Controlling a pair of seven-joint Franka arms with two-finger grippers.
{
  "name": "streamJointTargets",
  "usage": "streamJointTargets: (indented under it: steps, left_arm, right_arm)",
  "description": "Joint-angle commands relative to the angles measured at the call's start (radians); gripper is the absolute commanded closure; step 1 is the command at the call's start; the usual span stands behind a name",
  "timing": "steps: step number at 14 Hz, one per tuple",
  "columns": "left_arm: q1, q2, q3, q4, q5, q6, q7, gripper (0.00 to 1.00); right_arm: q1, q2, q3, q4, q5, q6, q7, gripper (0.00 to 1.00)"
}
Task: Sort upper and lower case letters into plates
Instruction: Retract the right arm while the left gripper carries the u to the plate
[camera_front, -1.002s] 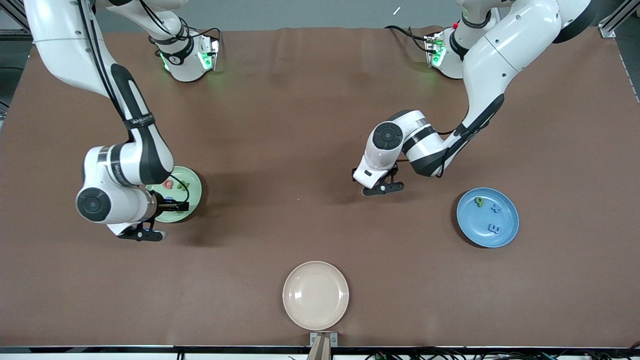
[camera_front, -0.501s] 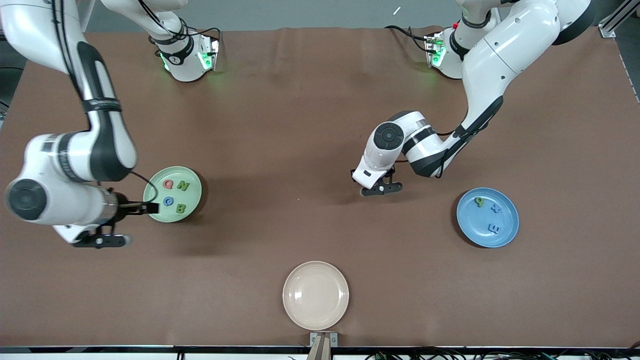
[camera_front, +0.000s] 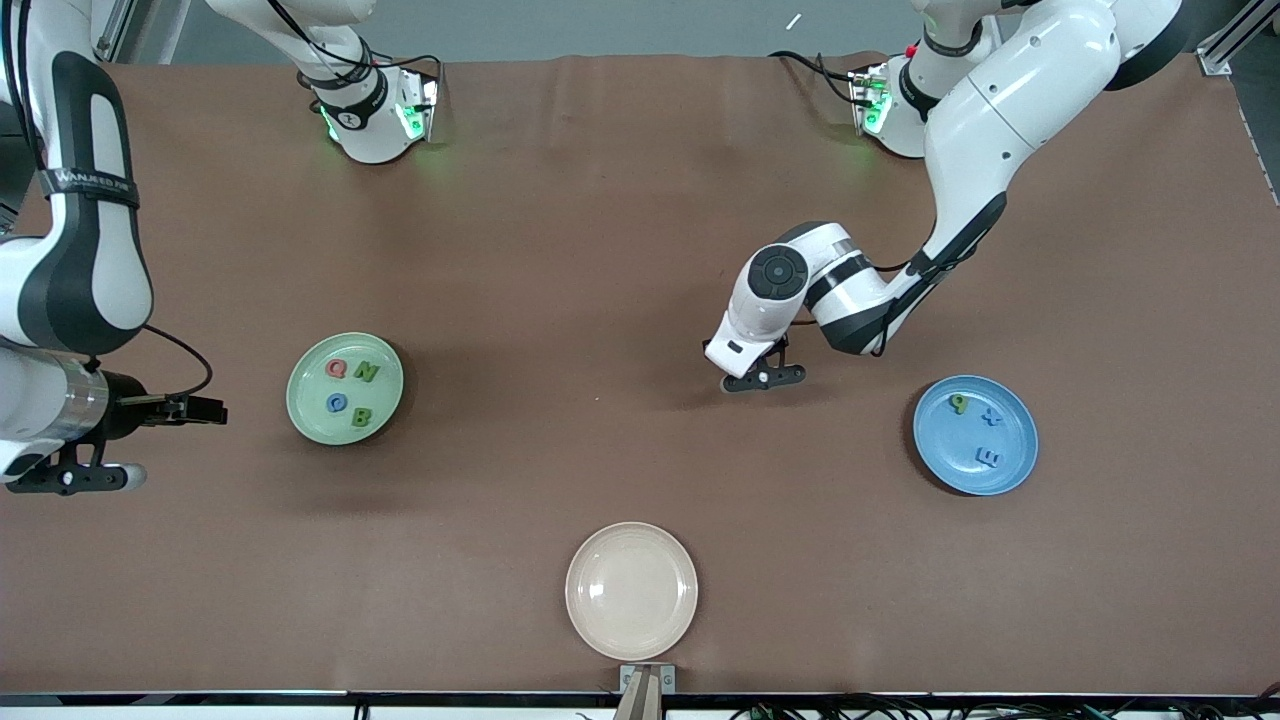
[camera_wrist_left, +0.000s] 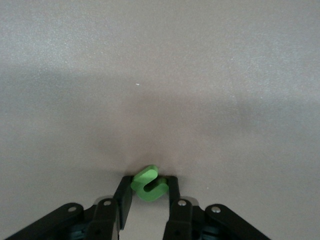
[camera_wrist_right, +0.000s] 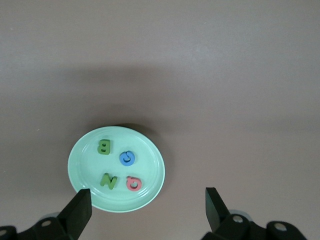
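My left gripper (camera_wrist_left: 149, 188) is shut on a small bright green letter (camera_wrist_left: 145, 178), low at the brown table. In the front view the left gripper (camera_front: 748, 381) sits near the table's middle and its hand hides the letter. The mint green plate (camera_front: 310, 402) holds a red Q, a green N, a blue round letter and a green B. The same mint plate (camera_wrist_right: 85, 160) shows below my right gripper (camera_wrist_right: 147, 202), which is open and empty. In the front view the right gripper (camera_front: 205, 410) hangs over bare table beside that plate. The blue plate (camera_front: 955, 445) holds three letters.
An empty cream-beige plate (camera_front: 600, 620) lies near the table's front edge, nearer to the camera than both other plates. The two arm bases (camera_front: 375, 110) stand along the back edge. A brown cloth covers the whole table.
The right arm has drawn back from over the mint plate toward its own end of the table, uncovering the letters. The left arm has hardly moved.
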Motion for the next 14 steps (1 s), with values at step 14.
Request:
streamJointTargets:
  steps: [14]
  left_arm:
    - [0.284, -0.123, -0.091, -0.006, 0.013, -0.060, 0.175, 0.85]
  right_arm:
    - [0.078, -0.012, 0.019, 0.046, -0.012, -0.146, 0.107, 0.00]
